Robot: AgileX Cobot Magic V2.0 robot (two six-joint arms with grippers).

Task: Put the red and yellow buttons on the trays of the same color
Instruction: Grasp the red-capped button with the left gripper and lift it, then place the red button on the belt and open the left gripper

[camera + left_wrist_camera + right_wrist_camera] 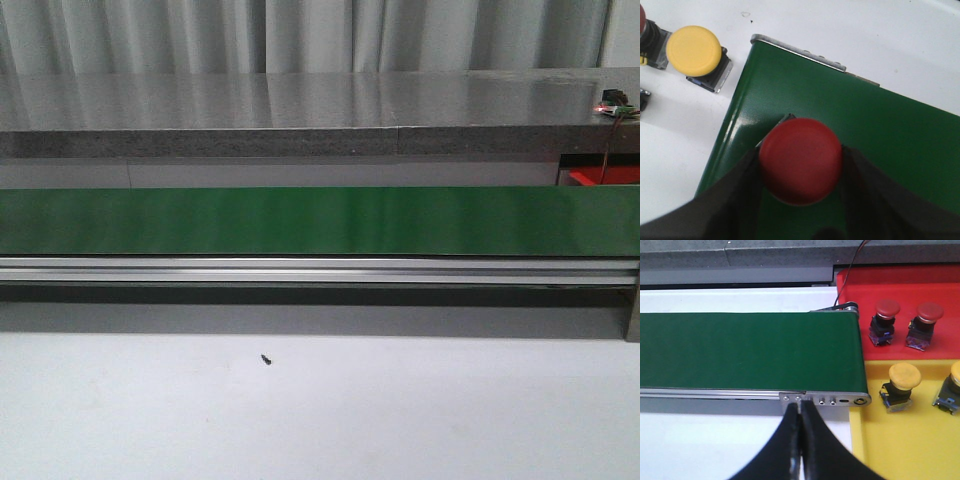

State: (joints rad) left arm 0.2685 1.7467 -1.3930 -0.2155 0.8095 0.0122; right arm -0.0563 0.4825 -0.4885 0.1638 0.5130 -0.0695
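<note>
Belt edge: green conveyor belt [320, 220] spans the full width of the front view, aluminium rail [320, 270] along its near side; bare white table [320, 420] in front, one small dark screw [266, 359] lying on it.
Belt ends: one rounded corner seen in left wrist view with white table around it; other end in right wrist view stops just beside the trays.
Left gripper [801, 165]: above the belt near its corner, dark fingers [740, 195] closed on either side of a red button [801, 161]; cannot tell whether button base touches belt.
Right gripper [800, 440]: well above the table, just before the rail, fingers pressed together, nothing held.
Red tray [920, 305]: two red buttons standing upright, side by side.
Yellow tray [900, 450]: two yellow buttons, one cut by frame edge.
Off-belt, left wrist view: yellow button [695, 52] on white table beside the belt corner; another red-capped one partly cut off nearby.
</note>
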